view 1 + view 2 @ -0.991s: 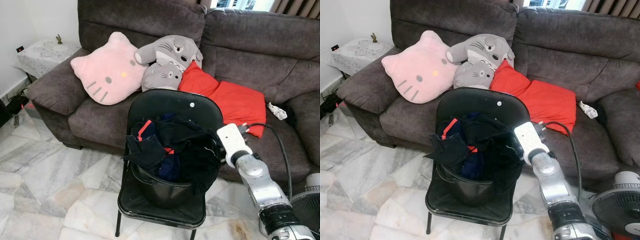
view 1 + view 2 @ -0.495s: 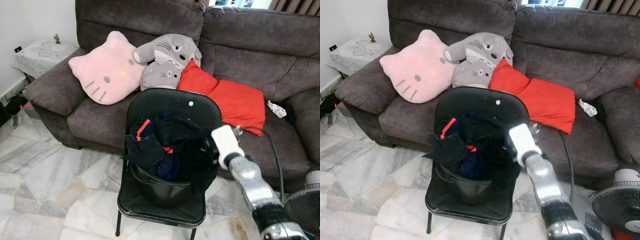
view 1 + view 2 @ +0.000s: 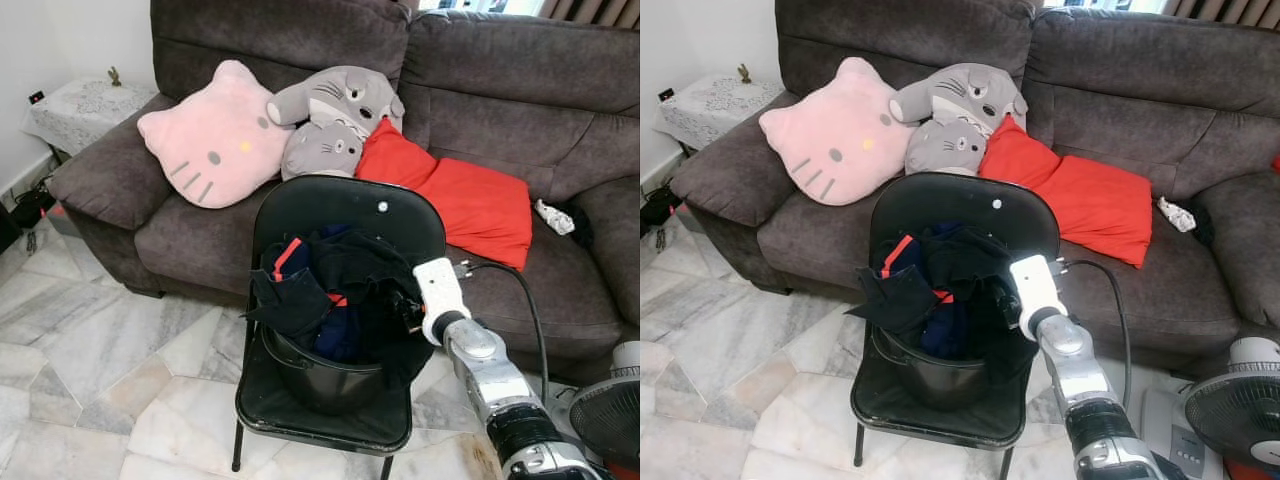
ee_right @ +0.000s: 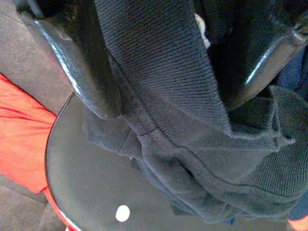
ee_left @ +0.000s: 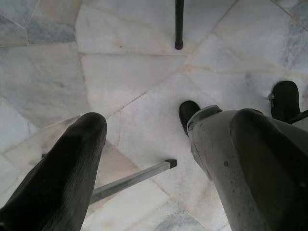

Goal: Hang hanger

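The hanger cannot be made out; dark clothes heaped in a black bucket on the black chair may bury it. The right pincer presses into this pile, fingers apart with black knit fabric between them. The left pincer hangs released above the marble floor.

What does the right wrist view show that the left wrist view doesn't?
The right wrist view has the right gripper with its black fingers either side of a fold of dark knit clothing, above the black chair back and the red cushion. The left wrist view has the left gripper hanging open over the marble floor, near a chair leg. Both look along two black fingers.
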You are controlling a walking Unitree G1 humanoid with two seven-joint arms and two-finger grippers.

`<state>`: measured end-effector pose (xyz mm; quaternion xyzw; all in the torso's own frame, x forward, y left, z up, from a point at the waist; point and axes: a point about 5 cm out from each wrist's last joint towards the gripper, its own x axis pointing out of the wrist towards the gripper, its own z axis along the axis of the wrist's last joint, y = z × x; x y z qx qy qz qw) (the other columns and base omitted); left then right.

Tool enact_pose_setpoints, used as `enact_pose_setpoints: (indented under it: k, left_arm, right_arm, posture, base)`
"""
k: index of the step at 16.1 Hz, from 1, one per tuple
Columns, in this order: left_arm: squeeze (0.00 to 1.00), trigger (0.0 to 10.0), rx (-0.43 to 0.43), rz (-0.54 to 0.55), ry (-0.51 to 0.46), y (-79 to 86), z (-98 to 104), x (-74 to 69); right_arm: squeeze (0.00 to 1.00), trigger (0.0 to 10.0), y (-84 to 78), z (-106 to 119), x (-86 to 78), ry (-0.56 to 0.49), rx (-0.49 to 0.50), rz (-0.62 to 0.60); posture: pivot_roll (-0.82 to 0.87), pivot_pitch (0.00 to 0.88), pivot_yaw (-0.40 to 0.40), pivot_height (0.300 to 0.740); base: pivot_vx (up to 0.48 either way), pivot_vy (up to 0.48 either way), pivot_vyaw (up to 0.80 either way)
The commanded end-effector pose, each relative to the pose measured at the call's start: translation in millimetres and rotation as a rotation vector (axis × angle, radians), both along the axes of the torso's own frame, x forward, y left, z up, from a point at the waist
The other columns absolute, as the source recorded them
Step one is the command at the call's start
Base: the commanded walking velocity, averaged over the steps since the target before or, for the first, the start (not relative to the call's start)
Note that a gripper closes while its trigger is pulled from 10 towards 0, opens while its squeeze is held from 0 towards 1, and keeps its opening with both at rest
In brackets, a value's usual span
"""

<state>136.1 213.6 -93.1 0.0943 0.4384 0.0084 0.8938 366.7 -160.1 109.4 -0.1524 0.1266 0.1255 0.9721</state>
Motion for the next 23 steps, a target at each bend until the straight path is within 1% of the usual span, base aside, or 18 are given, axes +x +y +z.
enact_pose_setpoints:
  k: [1, 2, 5, 6, 16, 23]
  left_arm:
    - [0.0, 10.0, -0.039, -0.055, 0.143, -15.2, -14.6, -33.0]
    - [0.0, 10.0, -0.038, -0.056, 0.142, -15.2, -14.5, -32.8]
    - [0.0, 10.0, -0.038, -0.057, 0.142, -15.3, -14.5, -32.8]
    - [0.0, 10.0, -0.039, -0.056, 0.142, -15.2, -14.5, -32.8]
    - [0.0, 10.0, -0.037, -0.06, 0.144, -14.5, -14.5, -33.3]
    - [0.0, 10.0, -0.034, -0.067, 0.147, -14.5, -14.8, -34.5]
  right_arm:
    - [0.0, 10.0, -4.0, 1.1, 0.0, -0.027, 0.017, -0.028]
    - [0.0, 10.0, -5.0, 5.9, 2.0, -0.057, 0.027, -0.041]
    - [0.0, 10.0, -5.7, 10.9, 5.3, -0.079, 0.035, -0.055]
    - [0.0, 0.0, -5.4, 11.2, 5.4, -0.082, 0.037, -0.053]
    - [0.0, 0.0, -9.0, 0.7, 2.2, -0.046, 0.031, -0.087]
    - [0.0, 0.0, -9.7, -0.2, 2.0, -0.054, 0.038, -0.106]
  posture:
    - [-0.09, 0.126, -0.053, 0.74]
    - [-0.09, 0.125, -0.053, 0.74]
    - [-0.09, 0.127, -0.054, 0.74]
    - [-0.09, 0.127, -0.054, 0.74]
    - [-0.08, 0.129, -0.05, 0.74]
    - [-0.08, 0.112, -0.047, 0.74]
  base:
    - [0.0, 0.0, 0.0]
    - [0.0, 0.0, 0.0]
    - [0.0, 0.0, 0.0]
    - [0.0, 0.0, 0.0]
    - [0.0, 0.0, 0.0]
    - [0.0, 0.0, 0.0]
